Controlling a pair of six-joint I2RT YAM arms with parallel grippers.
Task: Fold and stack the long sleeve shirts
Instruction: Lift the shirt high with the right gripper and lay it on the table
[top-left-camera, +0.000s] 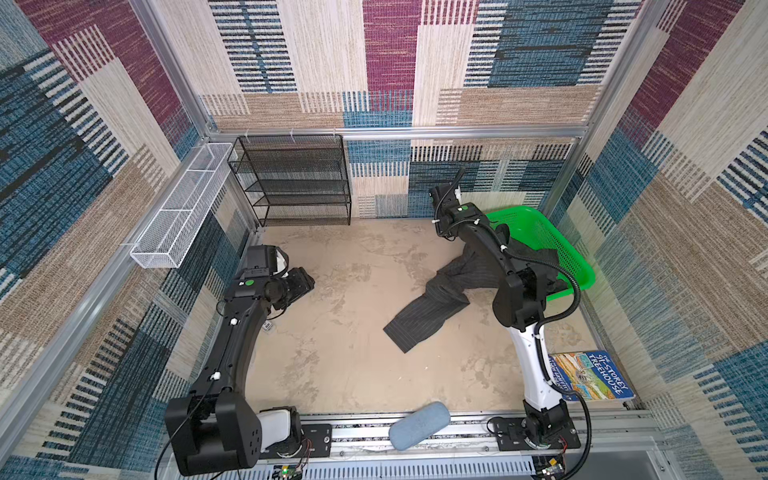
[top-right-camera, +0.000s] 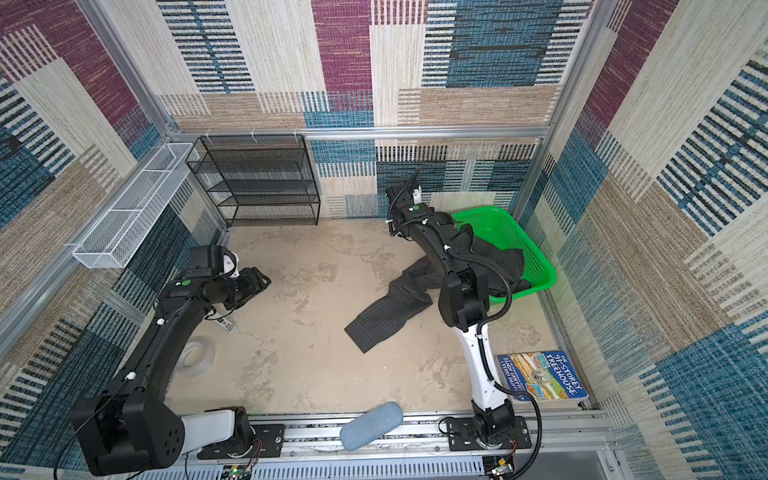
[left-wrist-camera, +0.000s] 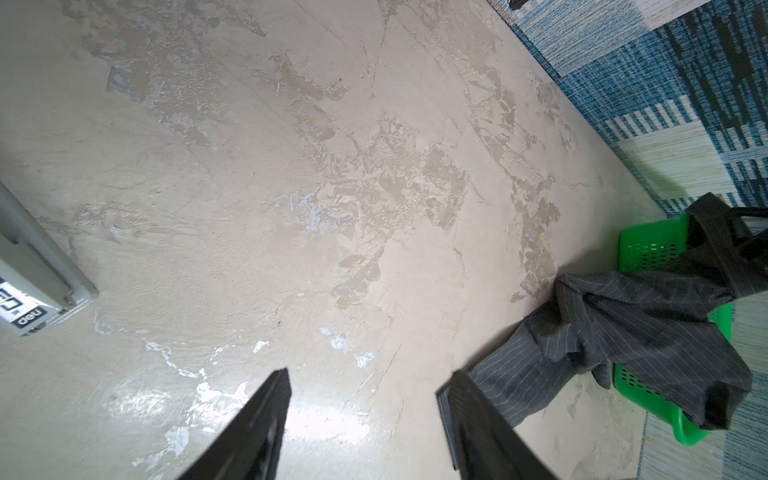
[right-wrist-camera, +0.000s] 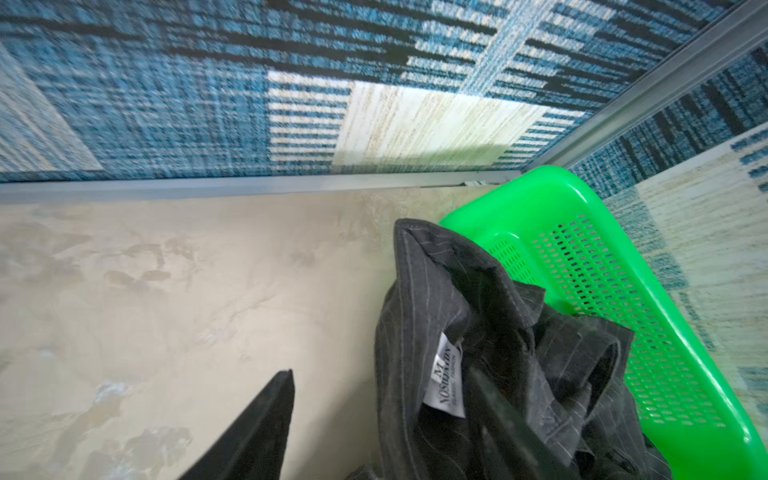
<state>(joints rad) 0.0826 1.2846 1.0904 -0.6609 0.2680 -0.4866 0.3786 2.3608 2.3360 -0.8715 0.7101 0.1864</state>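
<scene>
My left hand (left-wrist-camera: 370, 374): open over counter (left-wrist-camera: 249, 208). My right hand (right-wrist-camera: 382, 374): open beside shirt (right-wrist-camera: 457, 299) draped over basket (right-wrist-camera: 540, 183).

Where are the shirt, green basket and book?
Dark grey pinstriped shirt (top-left-camera: 419, 318), in a top view, on its flat part.
Green plastic basket (top-left-camera: 540, 233), in a top view, on its wall.
Illustrated book (top-left-camera: 592, 376), in a top view, on its cover.
</scene>
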